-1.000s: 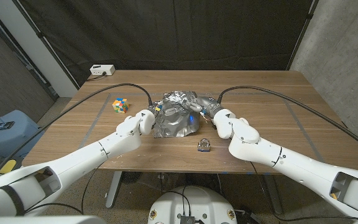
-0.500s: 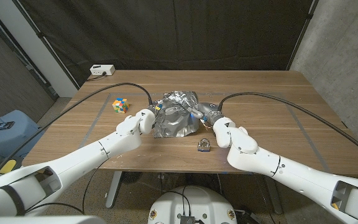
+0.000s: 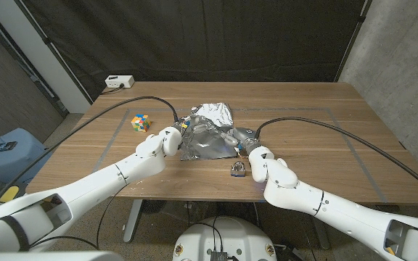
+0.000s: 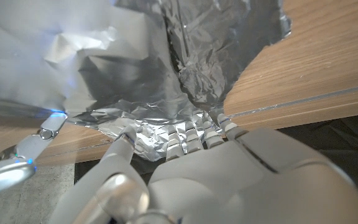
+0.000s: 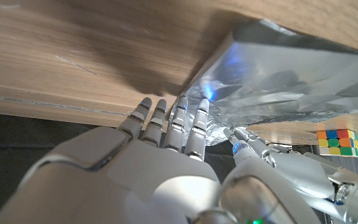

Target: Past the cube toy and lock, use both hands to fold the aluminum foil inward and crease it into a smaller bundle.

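Wooden table (image 3: 318,101) carries one crumpled aluminum foil (image 3: 207,138) sheet at centre, one cube toy (image 3: 141,122) toward the robot's left, one lock (image 3: 238,169) on the near side of the foil. White box (image 3: 119,82) sits at the far left corner.

Left hand (image 3: 171,138) is at the foil's left edge; left wrist view shows fingers (image 4: 185,140) touching that edge. Right hand (image 3: 244,139) is at the right edge; right wrist view shows fingertips (image 5: 182,112) on the foil, grip cannot be told.
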You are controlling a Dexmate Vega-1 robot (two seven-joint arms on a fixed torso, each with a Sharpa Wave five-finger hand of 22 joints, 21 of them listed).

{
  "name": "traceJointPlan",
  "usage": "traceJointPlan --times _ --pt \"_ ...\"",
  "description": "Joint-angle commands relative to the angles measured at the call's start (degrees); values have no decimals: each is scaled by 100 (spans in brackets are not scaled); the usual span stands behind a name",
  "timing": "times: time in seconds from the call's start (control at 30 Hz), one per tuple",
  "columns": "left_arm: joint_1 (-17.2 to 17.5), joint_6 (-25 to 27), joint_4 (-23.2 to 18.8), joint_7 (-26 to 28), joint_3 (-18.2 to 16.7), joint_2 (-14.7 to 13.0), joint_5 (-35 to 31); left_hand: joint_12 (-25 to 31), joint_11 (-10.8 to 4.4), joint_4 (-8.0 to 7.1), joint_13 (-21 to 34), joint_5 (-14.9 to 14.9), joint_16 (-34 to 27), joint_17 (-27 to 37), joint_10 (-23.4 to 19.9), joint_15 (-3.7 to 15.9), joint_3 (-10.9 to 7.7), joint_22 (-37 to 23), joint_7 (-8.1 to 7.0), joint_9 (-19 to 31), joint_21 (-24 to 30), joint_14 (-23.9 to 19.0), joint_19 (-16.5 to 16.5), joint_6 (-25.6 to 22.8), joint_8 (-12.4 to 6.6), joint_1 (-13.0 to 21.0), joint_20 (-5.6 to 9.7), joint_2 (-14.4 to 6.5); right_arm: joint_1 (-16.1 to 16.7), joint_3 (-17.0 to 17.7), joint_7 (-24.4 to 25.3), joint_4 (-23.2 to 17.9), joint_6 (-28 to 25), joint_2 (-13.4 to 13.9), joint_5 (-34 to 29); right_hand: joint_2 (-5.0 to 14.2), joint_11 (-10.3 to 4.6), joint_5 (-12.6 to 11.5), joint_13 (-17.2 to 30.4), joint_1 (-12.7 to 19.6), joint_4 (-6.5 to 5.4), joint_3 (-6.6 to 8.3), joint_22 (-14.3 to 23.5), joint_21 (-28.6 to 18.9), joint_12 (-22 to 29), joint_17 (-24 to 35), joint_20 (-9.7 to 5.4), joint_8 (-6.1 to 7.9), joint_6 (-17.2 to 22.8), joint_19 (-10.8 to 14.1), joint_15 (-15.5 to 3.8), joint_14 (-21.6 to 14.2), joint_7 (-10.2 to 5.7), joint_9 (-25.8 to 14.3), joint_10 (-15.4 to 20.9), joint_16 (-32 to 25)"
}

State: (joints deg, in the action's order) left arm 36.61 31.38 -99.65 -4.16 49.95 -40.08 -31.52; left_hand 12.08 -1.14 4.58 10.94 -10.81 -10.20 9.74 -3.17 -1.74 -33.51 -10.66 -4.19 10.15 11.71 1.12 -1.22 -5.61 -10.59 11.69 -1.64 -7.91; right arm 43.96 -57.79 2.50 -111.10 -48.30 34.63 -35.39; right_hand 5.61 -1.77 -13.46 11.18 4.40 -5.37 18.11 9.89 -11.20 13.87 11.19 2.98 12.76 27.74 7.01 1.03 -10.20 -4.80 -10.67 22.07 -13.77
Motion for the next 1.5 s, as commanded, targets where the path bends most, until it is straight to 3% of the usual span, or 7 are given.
traceJointPlan --times 0.03,0.33,0.63,1.1,1.5 --pt "35 -33 -49 15 -18 -31 55 -11 7 19 12 -10 -16 14 -1 -11 -35 2 8 6 30 -32 31 -22 9 56 -15 11 108 9 238 46 20 -9 21 9 -31 7 5 54 34 40 -5 -3 -31 4 -20 11 70 4 -3 -67 11 -2 0 -16" --pt "65 -45 -90 52 -16 -12 57 -10 6 23 13 -10 -14 14 -2 -11 -37 2 7 6 30 -29 32 -15 11 53 -14 13 193 100 358 -406 5 167 -158 17 -33 12 5 76 52 60 -5 0 -46 1 -35 0 74 6 -13 -70 10 -3 7 -4" --pt "78 -13 -132 76 -13 13 33 -12 4 25 13 -10 -14 14 3 -3 -40 2 12 6 31 -29 36 -16 10 53 -11 12 140 171 -55 -1078 -124 383 -392 28 -9 19 7 109 80 89 -6 5 -82 -3 -38 -22 65 0 28 -36 -29 -4 -23 27" --pt "130 -6 -214 108 -36 -47 15 -8 1 32 13 -11 -12 13 -5 -8 -47 2 19 6 33 -29 42 -22 7 54 -7 10 386 153 -362 -1414 -466 356 -640 28 -2 33 9 165 133 129 -6 29 -116 -8 -23 -51 53 -58 58 3 -31 -4 -32 66" --pt "128 -7 -215 88 -51 -79 -18 -7 8 36 13 -11 -13 14 -8 -8 -50 2 19 6 32 -31 41 -32 4 53 -11 11 570 3 -385 -1443 -823 258 -740 27 48 49 12 177 154 150 -6 33 -167 -2 -26 -74 46 -80 83 63 -14 -5 -105 105"
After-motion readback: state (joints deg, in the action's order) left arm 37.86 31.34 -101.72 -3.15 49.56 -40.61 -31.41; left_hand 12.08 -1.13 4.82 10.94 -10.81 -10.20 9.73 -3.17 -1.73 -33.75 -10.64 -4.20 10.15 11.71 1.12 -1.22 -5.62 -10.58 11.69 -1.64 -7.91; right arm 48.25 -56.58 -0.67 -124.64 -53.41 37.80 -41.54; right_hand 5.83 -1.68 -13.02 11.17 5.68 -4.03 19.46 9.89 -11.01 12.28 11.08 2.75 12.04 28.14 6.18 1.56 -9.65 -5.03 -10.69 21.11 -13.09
